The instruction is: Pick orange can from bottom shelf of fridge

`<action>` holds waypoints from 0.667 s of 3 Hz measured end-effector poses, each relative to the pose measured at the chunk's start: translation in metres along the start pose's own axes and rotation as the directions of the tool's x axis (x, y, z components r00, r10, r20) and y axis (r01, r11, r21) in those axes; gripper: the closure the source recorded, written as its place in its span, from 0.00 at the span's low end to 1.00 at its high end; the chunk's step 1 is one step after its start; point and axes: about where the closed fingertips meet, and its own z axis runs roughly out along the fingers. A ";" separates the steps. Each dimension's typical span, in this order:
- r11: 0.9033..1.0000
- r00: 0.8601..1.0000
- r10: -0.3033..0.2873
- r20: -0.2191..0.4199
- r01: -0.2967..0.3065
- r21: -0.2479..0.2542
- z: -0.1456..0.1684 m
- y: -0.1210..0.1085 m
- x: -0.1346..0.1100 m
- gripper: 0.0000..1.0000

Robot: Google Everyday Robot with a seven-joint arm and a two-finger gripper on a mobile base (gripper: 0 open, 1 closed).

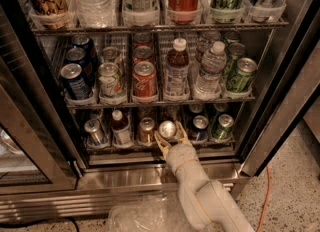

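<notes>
The fridge [295, 91] stands open with its wire racks in view. On the bottom shelf [150, 148], lane trays hold small cans and a bottle. My gripper [170, 137] reaches in from the lower middle on its white arm. Its fingers [160, 143] sit on both sides of an orange can [167, 127], whose silver top shows just above them. The gripper looks shut on that can, at the front edge of the shelf. Another orange can [146, 128] stands in the lane to its left.
A small bottle [120, 128] and a silver can [94, 131] stand further left on the bottom shelf, with a blue can [199, 126] and a green can [222, 126] to the right. The middle rack [160, 101] holds a red Coca-Cola can [145, 78] and bottles close overhead. The steel sill [125, 176] lies below.
</notes>
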 end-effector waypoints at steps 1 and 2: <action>1.000 1.000 -0.013 -0.005 0.013 -0.013 -0.001 0.003 -0.001 1.00; 0.997 0.998 -0.059 0.025 0.060 -0.050 -0.038 0.015 -0.020 1.00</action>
